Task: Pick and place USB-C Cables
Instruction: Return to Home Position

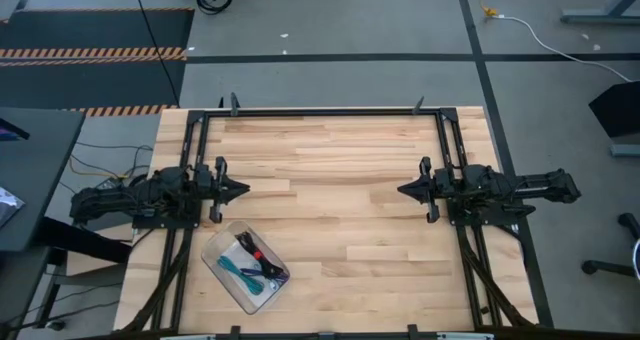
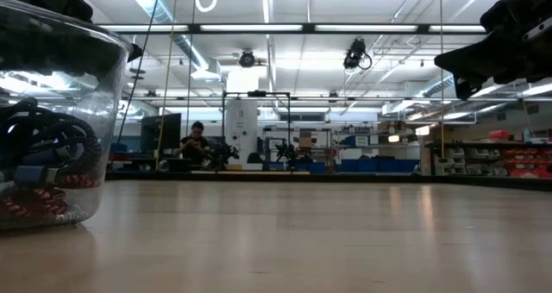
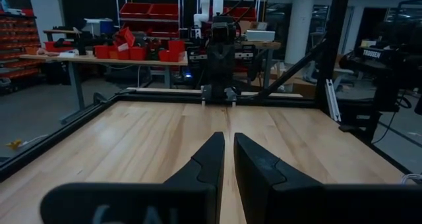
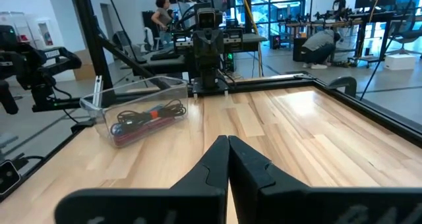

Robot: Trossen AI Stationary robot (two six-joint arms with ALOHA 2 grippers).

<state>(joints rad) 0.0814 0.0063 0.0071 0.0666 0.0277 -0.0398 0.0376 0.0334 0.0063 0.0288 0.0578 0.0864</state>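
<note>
The USB-C cables [image 1: 252, 264] lie bundled together inside a clear plastic tray [image 1: 222, 242] near the table's near-left edge. Black with red, teal and purple strands show among them. In the right wrist view the cables [image 4: 148, 115] rest on the floor of the tray [image 4: 105, 99]. In the low view they show through the tray wall [image 2: 43, 168]. My left gripper [image 1: 243, 190] hovers shut just beyond the tray, empty, and its fingers [image 3: 229, 145] point across the table. My right gripper [image 1: 402, 189] waits shut at the table's right side [image 4: 229, 141], facing the left arm.
A black metal frame [image 1: 330, 111] runs around the wooden tabletop [image 1: 340, 230]. Bare wood lies between the two arms and to the right of the tray. People work at benches in the room beyond [image 4: 323, 43]. A long white cable lies on the floor [image 1: 545, 35].
</note>
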